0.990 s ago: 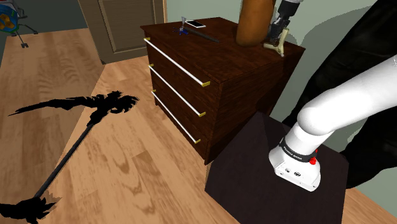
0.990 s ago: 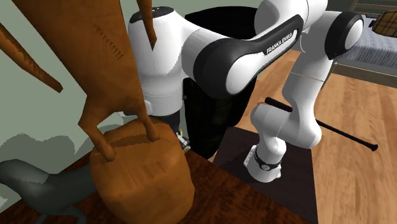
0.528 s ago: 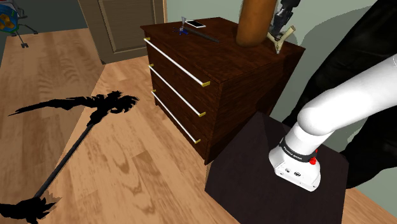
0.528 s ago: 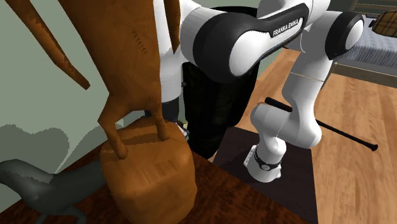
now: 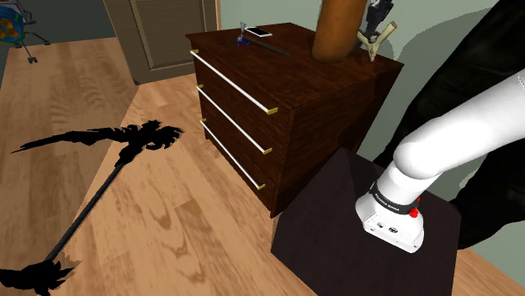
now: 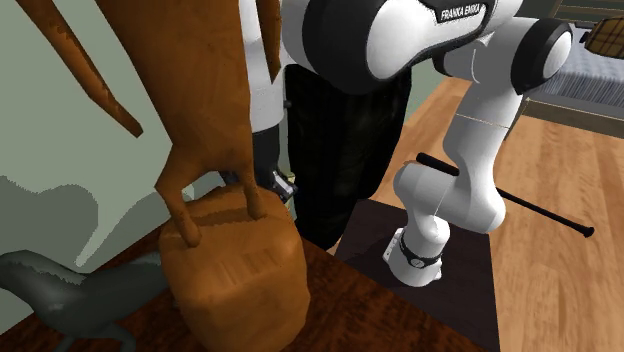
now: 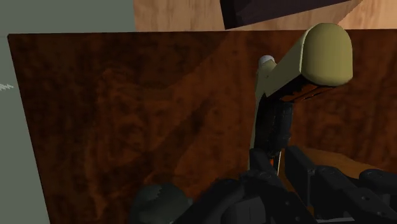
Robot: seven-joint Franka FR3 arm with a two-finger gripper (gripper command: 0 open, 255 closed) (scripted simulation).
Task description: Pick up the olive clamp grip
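Olive clamp grip in claw, partly hidden

We're looking into a home, likely a bedroom: a dark dresser is standing on plank flooring, with a door and a bed showing.

- We look down from beside and behind the stand, set well back, across the dresser and floor.
- We sit close over the dresser top, behind a brown carved figure, facing back at the arm.
- We peer along the jaws, near the dresser top.
- Both exterior views share stand, figure and dresser.
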